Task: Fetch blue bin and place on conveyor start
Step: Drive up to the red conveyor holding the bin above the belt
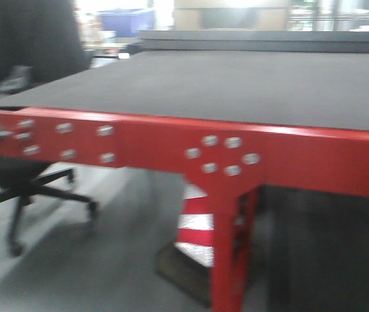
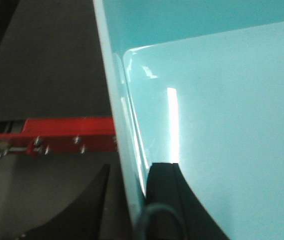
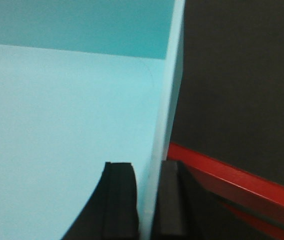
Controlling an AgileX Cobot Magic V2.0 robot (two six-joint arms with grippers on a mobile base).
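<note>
The blue bin (image 2: 222,100) is a pale aqua tub that fills both wrist views; it also shows in the right wrist view (image 3: 66,115). My left gripper (image 2: 134,167) is shut on its left wall, one finger inside and one outside. My right gripper (image 3: 147,165) is shut on its right wall the same way. The bin hangs above the near edge of the conveyor start: the dark grey belt (image 1: 236,84) with its red frame (image 1: 301,149). The frame shows beside the bin in both wrist views (image 2: 61,132) (image 3: 232,177). Bin and grippers are out of the front view.
A black office chair (image 1: 28,175) stands at the left by the conveyor corner. A red and white traffic cone (image 1: 194,227) sits on the floor under the frame, behind the red leg (image 1: 230,260). A dark blue bin (image 1: 125,19) stands far behind.
</note>
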